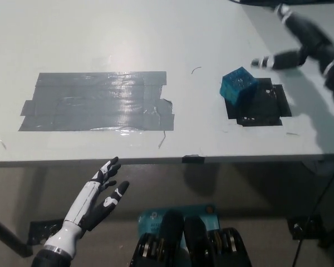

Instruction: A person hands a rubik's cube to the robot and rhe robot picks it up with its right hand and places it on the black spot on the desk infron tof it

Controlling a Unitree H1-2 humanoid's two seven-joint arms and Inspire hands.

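Counter [100, 33] is pale grey, front edge running across the lower middle of frame. Wide grey tape patch [97, 101] stuck flat on its left half, strips overlapping, glossy. Black square patch [261, 105] on the right half. Blue cube [239, 85] sits on the black patch's upper-left corner, tilted, partly overhanging onto bare counter. Small dark tab [191, 159] at the front edge.

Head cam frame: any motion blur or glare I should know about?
Head view: the right hand is smeared by motion blur at the upper right, fingers apart, clear of the cube; the cube's edges look slightly soft. The grey tape patch shows wrinkled glare streaks. The left hand, open below the desk edge, is sharp.
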